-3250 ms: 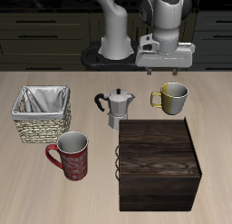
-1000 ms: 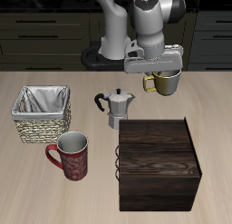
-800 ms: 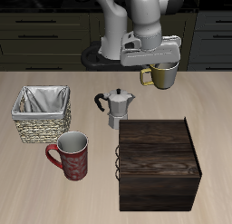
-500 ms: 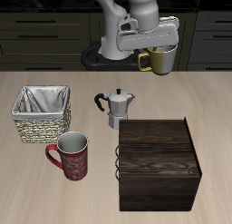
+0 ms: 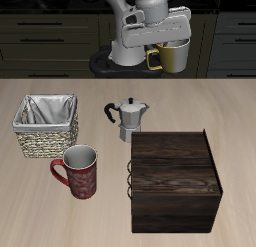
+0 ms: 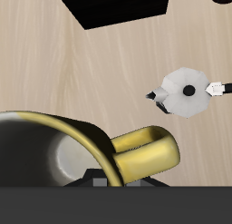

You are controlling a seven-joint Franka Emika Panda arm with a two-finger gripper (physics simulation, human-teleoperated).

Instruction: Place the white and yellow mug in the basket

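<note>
My gripper point(image 5: 170, 46) is shut on the white and yellow mug point(image 5: 172, 56) and holds it high above the back of the table, over the far edge. In the wrist view the mug point(image 6: 54, 155) shows close up at the lower left, with its yellow loop handle point(image 6: 145, 150) and dark inside. The basket point(image 5: 46, 125), woven straw colour with white lining, stands on the table well away from the mug, towards the other side. It does not show in the wrist view.
A silver moka pot point(image 5: 128, 117) stands mid-table and shows from above in the wrist view point(image 6: 186, 92). A dark wooden box point(image 5: 175, 178) sits near the front edge. A red patterned mug point(image 5: 79, 171) stands in front of the basket.
The gripper closed on the mug, lifted it off the table and carried it up and back, drifting towards the basket's side.
</note>
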